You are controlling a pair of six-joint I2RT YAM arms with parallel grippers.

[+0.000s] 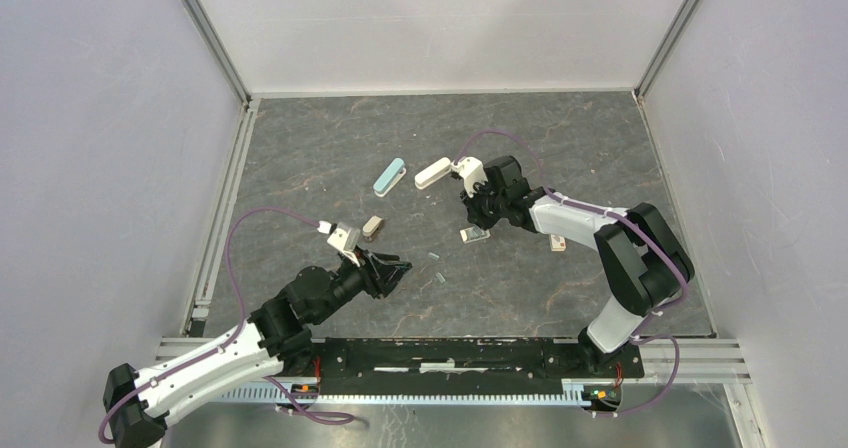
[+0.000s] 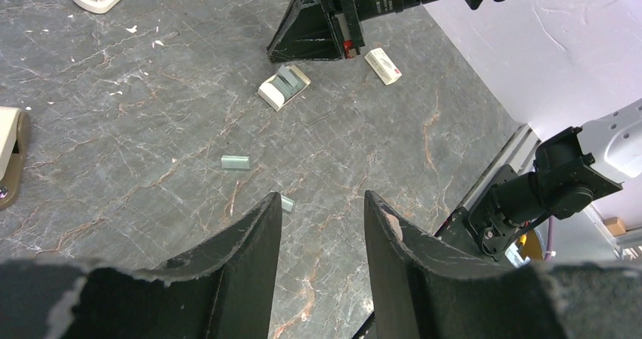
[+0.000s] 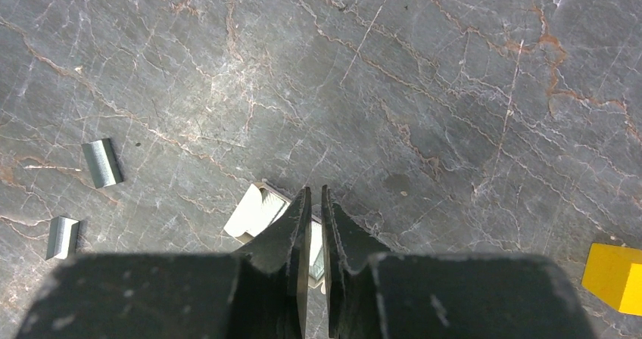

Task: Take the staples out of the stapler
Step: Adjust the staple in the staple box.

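My left gripper (image 2: 322, 200) is hovering half open, holding nothing. The staples (image 2: 235, 162) are lying just ahead-left, mid worktop (image 1: 560, 138) toward the near edge, long axis along my closing direction. My right gripper (image 3: 315, 192) is sitting nearly shut, farther off.

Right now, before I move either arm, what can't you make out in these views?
- Right wrist view: the right gripper, fingers nearly together, covers part of the small open box; whether it pinches anything is hidden.
- Right wrist view: a yellow block is cut off by the right edge.
- Left wrist view: a finger of the left gripper hides most of one staple strip.
- Top view: the loose staples are too small to count.
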